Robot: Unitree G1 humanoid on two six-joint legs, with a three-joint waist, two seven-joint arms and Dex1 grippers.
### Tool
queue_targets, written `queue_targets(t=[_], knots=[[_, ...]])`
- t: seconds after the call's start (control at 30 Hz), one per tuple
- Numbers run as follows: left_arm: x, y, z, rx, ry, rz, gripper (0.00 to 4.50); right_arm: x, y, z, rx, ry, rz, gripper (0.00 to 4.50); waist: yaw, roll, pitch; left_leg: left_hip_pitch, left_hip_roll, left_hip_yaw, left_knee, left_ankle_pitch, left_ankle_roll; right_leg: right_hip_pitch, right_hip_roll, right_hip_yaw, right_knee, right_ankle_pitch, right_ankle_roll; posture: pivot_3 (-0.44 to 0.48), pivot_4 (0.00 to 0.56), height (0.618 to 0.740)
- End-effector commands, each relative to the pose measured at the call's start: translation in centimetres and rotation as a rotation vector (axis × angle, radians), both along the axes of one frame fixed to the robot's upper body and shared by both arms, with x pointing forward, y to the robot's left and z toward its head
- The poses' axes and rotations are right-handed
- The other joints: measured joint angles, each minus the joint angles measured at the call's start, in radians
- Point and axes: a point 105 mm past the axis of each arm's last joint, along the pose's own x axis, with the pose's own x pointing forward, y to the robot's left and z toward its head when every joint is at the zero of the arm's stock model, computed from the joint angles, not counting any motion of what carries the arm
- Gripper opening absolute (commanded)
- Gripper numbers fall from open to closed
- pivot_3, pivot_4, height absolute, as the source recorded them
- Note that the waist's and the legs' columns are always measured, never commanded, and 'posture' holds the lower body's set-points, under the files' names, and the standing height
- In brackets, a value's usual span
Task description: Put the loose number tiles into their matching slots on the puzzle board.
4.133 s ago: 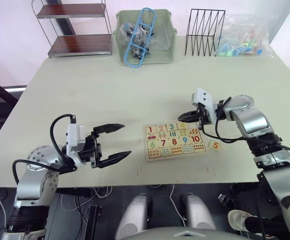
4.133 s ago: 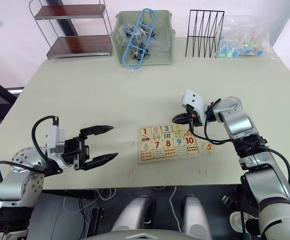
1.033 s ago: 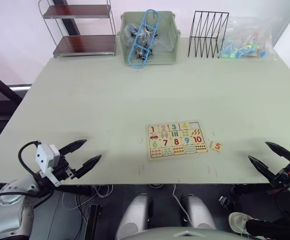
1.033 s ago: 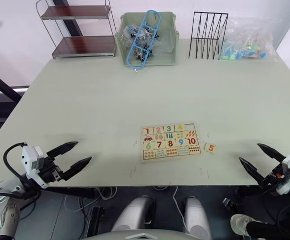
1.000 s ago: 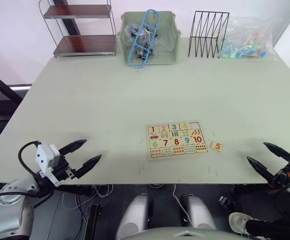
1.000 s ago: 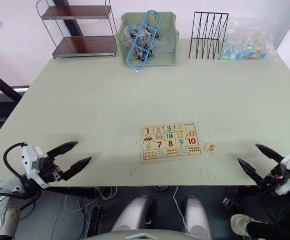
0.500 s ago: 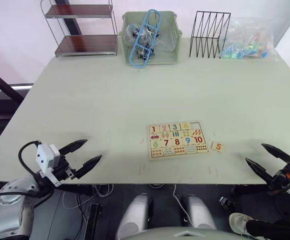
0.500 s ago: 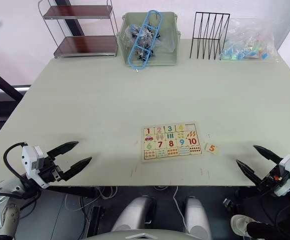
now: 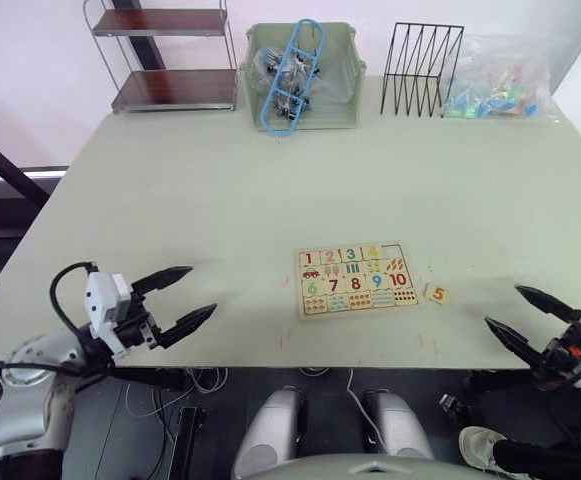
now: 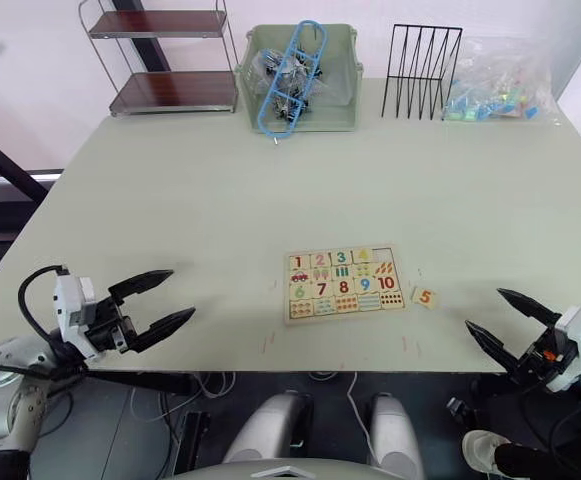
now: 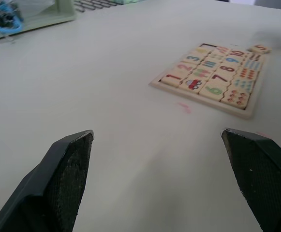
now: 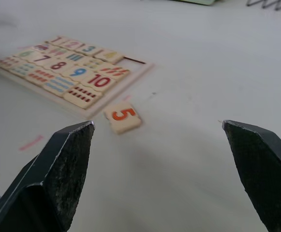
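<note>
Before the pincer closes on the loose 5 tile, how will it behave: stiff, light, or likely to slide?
The 5 tile looks like thin flat wood, so probably stiff and light. It lies flat on the smooth table, beside the puzzle board, so a push would likely slide it, not tip it. Its low edge may be hard to grip.

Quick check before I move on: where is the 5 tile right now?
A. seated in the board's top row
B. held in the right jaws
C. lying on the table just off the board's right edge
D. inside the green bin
C: the 5 tile lies flat on the table, beside the puzzle board on its right, with its slot open.
</note>
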Motion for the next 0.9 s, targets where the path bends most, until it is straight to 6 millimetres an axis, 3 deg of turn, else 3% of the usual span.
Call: queue_targets(t=[0.03,0.17,0.3,0.47,0.9], knots=[[0.0,-0.5,0.5,0.033,-0.01,-0.092,4.5,0.2,1.1,0.7,-0.01,0.003,0.07,4.44,0.0,0.0,0.0,0.0,0.0,0.0,0.0,0.0,0.0,0.0,0.0,0.0,0.0,0.0,0.0,0.0,0.15,0.739],[0.2,-1.7,1.2,0.057,-0.017,-0.267,4.5,1.4,2.3,0.7,-0.047,0.015,0.135,4.44,0.0,0.0,0.0,0.0,0.0,0.0,0.0,0.0,0.0,0.0,0.001,0.0,0.0,0.0,0.0,0.0,0.15,0.739],[0.4,-2.4,1.5,0.062,-0.015,-0.348,4.5,1.9,2.9,0.8,-0.021,0.061,0.168,4.44,0.0,0.0,0.0,0.0,0.0,0.0,0.001,0.0,0.0,0.0,0.001,-0.001,0.0,0.0,0.0,0.0,0.15,0.739],[0.6,-3.5,1.9,0.069,-0.016,-0.455,4.5,2.5,3.5,0.0,-0.127,0.07,0.199,4.44,0.0,0.0,0.0,0.0,0.0,0.0,0.001,0.0,0.0,0.0,0.001,0.0,0.0,0.0,0.0,0.0,0.15,0.739],[1.1,-5.0,3.0,0.069,-0.041,-0.525,4.5,4.3,3.8,-1.8,-0.268,0.154,0.256,4.44,-0.001,0.0,0.0,0.0,0.0,0.0,0.002,0.0,0.0,0.001,0.001,-0.001,0.0,0.003,0.004,0.0,0.15,0.739]])
